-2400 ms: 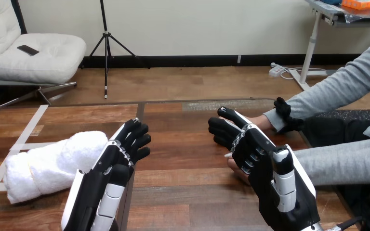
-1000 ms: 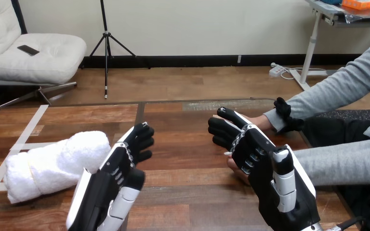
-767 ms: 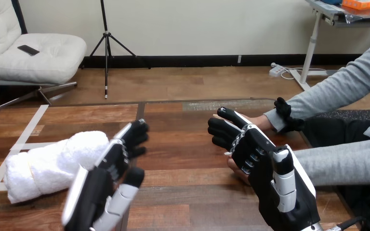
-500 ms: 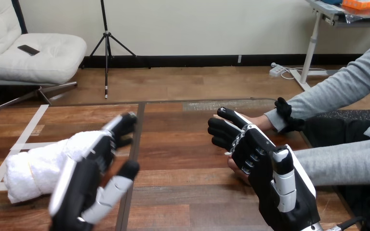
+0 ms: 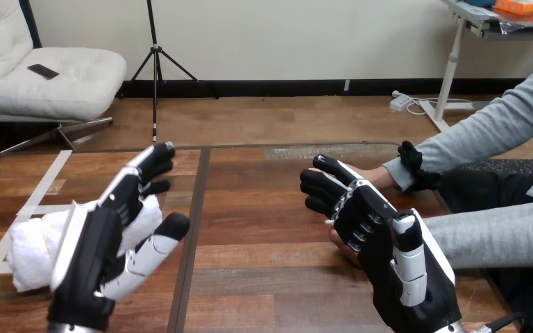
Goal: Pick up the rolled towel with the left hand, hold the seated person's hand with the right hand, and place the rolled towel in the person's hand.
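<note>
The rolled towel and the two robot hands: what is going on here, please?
The robot's left hand is over the rolled towel, which lies on the left part of the table. Its fingers are straight and its thumb is spread, so it has not closed on the towel. The right hand lies over the person's hand at the table's right side; whether it grips that hand, I cannot tell. The towel is not yet in the person's hand.
</note>
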Controlling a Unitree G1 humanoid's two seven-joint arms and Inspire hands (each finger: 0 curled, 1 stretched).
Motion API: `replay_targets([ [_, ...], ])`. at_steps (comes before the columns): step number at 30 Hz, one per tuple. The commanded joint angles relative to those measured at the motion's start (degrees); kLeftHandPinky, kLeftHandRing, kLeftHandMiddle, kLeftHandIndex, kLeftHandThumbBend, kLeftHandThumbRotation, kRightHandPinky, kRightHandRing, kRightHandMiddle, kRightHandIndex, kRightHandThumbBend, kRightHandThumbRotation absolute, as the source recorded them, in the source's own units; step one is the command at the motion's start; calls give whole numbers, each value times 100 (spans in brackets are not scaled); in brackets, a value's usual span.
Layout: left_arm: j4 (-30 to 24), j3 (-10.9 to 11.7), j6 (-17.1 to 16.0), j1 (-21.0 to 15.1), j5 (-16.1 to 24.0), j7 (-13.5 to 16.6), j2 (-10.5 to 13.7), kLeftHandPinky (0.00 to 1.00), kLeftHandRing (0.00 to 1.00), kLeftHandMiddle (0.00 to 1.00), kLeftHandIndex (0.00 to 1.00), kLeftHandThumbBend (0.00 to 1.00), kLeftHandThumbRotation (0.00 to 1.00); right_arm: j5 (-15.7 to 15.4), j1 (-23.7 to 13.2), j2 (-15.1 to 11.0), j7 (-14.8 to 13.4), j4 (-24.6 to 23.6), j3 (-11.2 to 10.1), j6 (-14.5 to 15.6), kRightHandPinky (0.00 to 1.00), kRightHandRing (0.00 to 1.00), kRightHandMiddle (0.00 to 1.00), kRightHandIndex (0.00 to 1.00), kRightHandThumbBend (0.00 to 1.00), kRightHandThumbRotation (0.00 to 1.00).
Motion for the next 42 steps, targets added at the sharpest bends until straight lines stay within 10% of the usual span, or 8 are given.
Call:
replay_targets([
  [1,249,192,-113,-538,186,124,201,77,86,88,86,82,75,66,-387,31,1,-19,-61,-116,90,89,87,88,86,100],
  [16,840,376,-292,-1038,601,372,471,75,84,88,87,87,74,61,-430,25,5,4,-79,-109,90,89,87,88,86,100],
  [42,974,337,431,-1688,1583,679,1139,88,92,94,93,92,67,28,-541,14,14,101,-114,-208,91,88,86,87,85,100],
])
